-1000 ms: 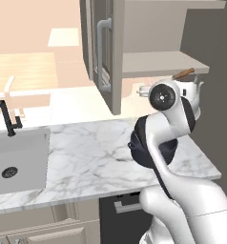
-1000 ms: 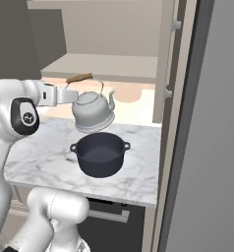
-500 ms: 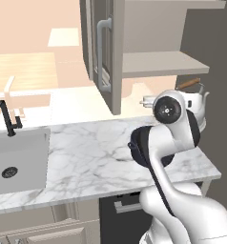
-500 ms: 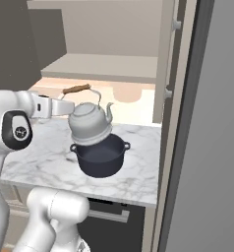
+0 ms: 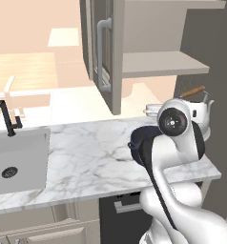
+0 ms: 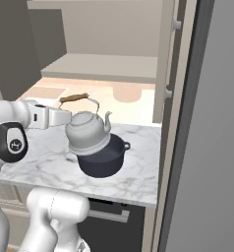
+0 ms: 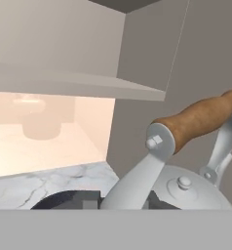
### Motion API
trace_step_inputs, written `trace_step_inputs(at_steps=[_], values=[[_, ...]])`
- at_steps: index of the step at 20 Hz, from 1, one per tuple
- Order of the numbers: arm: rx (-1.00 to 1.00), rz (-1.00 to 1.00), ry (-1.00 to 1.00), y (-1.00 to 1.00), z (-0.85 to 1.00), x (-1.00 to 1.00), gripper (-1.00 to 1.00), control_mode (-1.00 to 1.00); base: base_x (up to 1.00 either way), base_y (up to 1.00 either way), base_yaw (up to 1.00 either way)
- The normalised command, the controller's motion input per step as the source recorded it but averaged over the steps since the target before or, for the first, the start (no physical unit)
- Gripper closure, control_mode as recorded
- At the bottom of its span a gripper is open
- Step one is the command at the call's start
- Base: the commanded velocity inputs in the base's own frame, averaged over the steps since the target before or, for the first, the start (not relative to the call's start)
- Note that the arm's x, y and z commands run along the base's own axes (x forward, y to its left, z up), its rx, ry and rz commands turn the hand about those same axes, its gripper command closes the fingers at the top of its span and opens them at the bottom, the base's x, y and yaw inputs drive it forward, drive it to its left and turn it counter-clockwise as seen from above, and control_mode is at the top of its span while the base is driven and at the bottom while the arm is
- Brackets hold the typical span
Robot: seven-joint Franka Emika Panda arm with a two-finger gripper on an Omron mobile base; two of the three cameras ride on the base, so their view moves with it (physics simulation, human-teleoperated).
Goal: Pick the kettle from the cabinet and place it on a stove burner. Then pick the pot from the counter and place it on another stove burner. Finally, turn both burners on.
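End effector [image 6: 65,118] jaws are seen closed on the arched handle of the kettle [image 6: 88,132], at 9 o'clock of the kettle body in the right base view. Since a second ago the arm has been lowered and swung toward 3 o'clock, so the kettle is now carried clear of the cabinet [image 5: 134,52] shelf, hanging above the counter [image 5: 82,162]. It is held just over the pot [image 6: 105,158], which is partly hidden behind it; contact between the two cannot be told. Earlier the kettle was held higher and toward 12 o'clock of the pot; now its base overlaps the pot's rim. The first pick is judged done, and carrying to a stove burner is what remains. The wooden bar [image 7: 198,119] is seen tilted in the hand view.
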Motion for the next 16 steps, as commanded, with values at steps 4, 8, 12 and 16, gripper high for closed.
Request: trace_step_inputs(at_steps=[4,8,12,16], values=[[0.00,0.00,0.00,0.00,0.00,0.00,1.00,-1.00,0.00,0.00,0.00],[0.00,0.00,0.00,0.01,-0.02,-0.04,1.00,1.00,-0.16,0.07,-0.03],[0.00,0.00,0.00,0.00,0.00,0.00,1.00,1.00,-0.41,0.30,-0.11],[0.00,0.00,0.00,0.00,0.00,0.00,1.00,1.00,-0.38,0.44,-0.14]])
